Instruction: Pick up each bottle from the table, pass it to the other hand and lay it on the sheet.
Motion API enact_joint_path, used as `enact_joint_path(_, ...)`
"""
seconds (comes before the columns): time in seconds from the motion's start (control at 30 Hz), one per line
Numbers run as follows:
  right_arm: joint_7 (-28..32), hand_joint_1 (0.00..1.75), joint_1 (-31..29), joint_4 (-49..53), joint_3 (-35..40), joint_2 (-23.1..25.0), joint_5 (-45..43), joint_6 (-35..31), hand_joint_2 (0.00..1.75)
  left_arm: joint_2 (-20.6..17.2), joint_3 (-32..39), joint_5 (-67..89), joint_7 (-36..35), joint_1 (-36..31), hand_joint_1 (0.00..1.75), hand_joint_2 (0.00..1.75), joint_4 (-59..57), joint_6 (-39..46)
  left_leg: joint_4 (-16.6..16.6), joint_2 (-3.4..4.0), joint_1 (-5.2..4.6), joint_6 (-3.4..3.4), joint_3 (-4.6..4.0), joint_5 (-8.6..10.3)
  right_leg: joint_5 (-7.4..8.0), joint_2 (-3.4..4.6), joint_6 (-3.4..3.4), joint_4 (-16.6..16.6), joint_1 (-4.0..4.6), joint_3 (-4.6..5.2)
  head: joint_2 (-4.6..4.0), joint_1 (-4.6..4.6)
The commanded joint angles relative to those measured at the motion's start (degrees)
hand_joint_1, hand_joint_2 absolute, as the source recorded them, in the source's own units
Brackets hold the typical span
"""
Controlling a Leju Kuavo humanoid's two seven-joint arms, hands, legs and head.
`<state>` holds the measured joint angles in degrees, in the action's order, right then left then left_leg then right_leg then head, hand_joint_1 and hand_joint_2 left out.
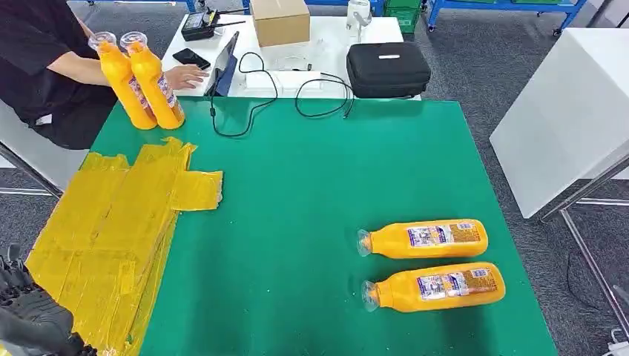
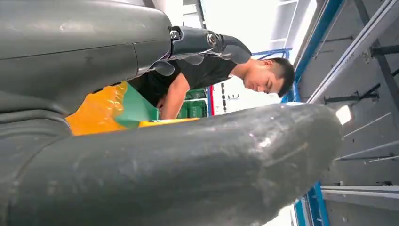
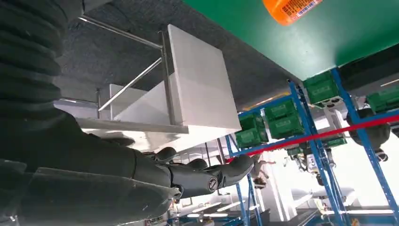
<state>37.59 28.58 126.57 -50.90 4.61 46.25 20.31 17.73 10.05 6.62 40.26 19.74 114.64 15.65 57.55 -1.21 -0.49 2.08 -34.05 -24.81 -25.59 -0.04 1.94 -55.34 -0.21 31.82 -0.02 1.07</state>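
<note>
Right of the yellow sheet (image 1: 104, 237), two bottles (image 1: 423, 239) are laid for pickup; left hand (image 1: 33, 311) & right hand (image 3: 207, 176) are kept wide, nothing held.

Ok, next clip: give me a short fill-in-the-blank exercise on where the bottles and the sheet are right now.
1. The number of orange plastic bottles lying on their sides on the green table is ____.
2. The two upright orange bottles stand at the table's far ____ corner, near a seated person.
3. The number of bottles lying on the crinkled yellow sheet is ____.
4. The robot's left hand holds ____.

Missing words: two; left; zero; nothing
</note>
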Motion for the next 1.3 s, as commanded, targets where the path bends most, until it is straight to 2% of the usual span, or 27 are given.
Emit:
enact_joint_path(0.03,0.30,0.00,-0.66,-2.18,-0.47,0.96,0.00,0.57,1.75,0.04,0.76,-0.11,-0.26,-1.18,0.00,0.00,-3.12,-0.08,-0.06,0.03,0.02,-0.11,0.15,-0.02,-0.02,-0.03,-0.02,0.09,0.02,-0.17,0.00,0.00)
enact_joint_path(0.13,0.30,0.00,-0.66,-2.18,-0.47,0.96,0.00,0.57,1.75,0.04,0.76,-0.11,-0.26,-1.18,0.00,0.00,-3.12,-0.08,-0.06,0.03,0.02,-0.09,0.10,0.00,0.00,-0.03,-0.02,0.08,0.02,-0.12,0.00,0.00)
enact_joint_path(0.17,0.91,0.00,2.06,-5.35,6.73,-6.24,7.20,6.15,1.75,-1.17,-0.35,-2.77,-0.26,-1.57,0.00,0.00,-3.75,-3.65,-0.06,0.02,0.01,-0.08,0.10,0.00,-0.01,-0.03,-0.01,0.07,0.01,-0.11,0.00,0.00)
enact_joint_path(0.2,-3.50,0.00,-6.60,-16.85,18.07,-9.39,17.60,1.18,1.75,-1.41,0.42,-2.77,-0.26,-3.55,0.00,0.00,-5.66,-3.96,-0.07,0.04,0.03,-0.12,0.17,-0.03,-0.02,-0.03,-0.02,0.10,0.03,-0.19,0.00,0.00)
enact_joint_path(0.23,-6.93,0.00,-11.83,-27.44,24.88,-12.59,18.07,-5.60,1.75,-1.62,0.48,-2.62,-0.26,-4.75,0.00,0.00,-6.84,-3.69,-0.11,0.39,0.08,-0.10,0.24,-0.02,0.12,0.32,-0.01,0.22,0.08,-0.20,0.00,0.00)
enact_joint_path(0.27,-8.06,0.00,-13.34,-30.35,26.70,-13.65,17.70,-7.22,1.75,-1.64,0.62,-2.61,-0.26,-5.20,0.00,0.00,-7.26,-3.73,-0.24,0.70,0.21,-0.08,0.23,0.03,0.35,0.65,-0.01,0.46,0.21,-0.35,0.00,-0.02)
enact_joint_path(0.3,-8.06,0.00,-13.34,-30.35,26.70,-13.65,17.70,-7.22,1.75,-1.64,0.62,-2.61,-0.26,-5.20,0.00,0.00,-7.26,-3.73,-0.42,1.09,0.23,-0.11,0.29,0.09,0.54,1.00,0.01,0.68,0.24,-0.95,0.00,-0.05)
enact_joint_path(0.33,-8.06,0.00,-13.34,-30.35,26.70,-13.65,17.70,-7.22,1.75,-1.64,0.62,-2.61,-0.26,-5.20,0.00,0.00,-7.26,-3.73,-0.46,1.00,0.25,-0.11,0.38,0.07,0.49,0.91,0.01,0.70,0.27,-1.18,0.00,0.02)
enact_joint_path(0.37,-8.06,0.00,-13.34,-30.35,26.70,-13.65,17.70,-7.22,1.75,-1.64,0.62,-2.61,-0.26,-5.20,0.00,0.00,-7.26,-3.73,-0.15,0.58,0.17,-0.07,0.18,0.01,0.27,0.54,0.00,0.24,0.24,-0.94,0.00,0.04)
enact_joint_path(0.43,-8.66,0.00,-11.71,-29.27,27.16,-14.55,16.35,-7.91,1.75,-1.71,0.47,-2.65,-0.26,-4.94,0.00,0.00,-7.03,-3.67,-0.15,0.60,-0.01,-0.01,0.35,0.13,0.29,0.47,-0.09,0.17,0.01,-0.78,0.00,-0.04)
enact_joint_path(0.5,-8.66,0.00,-11.71,-29.27,27.16,-14.55,16.35,-7.91,1.75,-1.71,0.47,-2.65,-0.26,-4.94,0.00,0.00,-7.03,-3.67,-0.08,0.34,0.01,-0.03,0.42,0.18,0.23,0.22,-0.14,0.15,0.05,-0.37,0.00,0.00)
enact_joint_path(0.57,-8.66,0.00,-11.71,-29.27,27.16,-14.55,16.35,-7.91,1.75,-1.71,0.47,-2.65,-0.26,-4.94,0.00,0.00,-7.03,-3.67,-0.09,0.05,-0.03,0.03,0.35,0.16,0.13,0.09,0.01,0.15,0.02,-0.38,0.00,0.00)
enact_joint_path(0.73,-8.66,0.00,-11.71,-29.27,27.16,-14.55,16.35,-7.91,1.75,-1.71,0.47,-2.65,-0.26,-4.94,0.00,0.00,-7.03,-3.67,-0.09,0.13,-0.01,0.02,0.41,0.13,0.10,0.10,0.05,0.14,0.03,-1.06,0.00,0.00)
enact_joint_path(1.3,-8.66,0.00,-11.71,-29.27,27.16,-14.55,16.35,-7.91,1.75,-1.71,0.47,-2.65,-0.26,-4.94,0.00,0.00,-7.03,-3.67,-0.06,0.06,-0.05,0.04,0.20,0.16,0.11,0.07,0.04,0.05,-0.02,-0.81,0.00,-0.02)
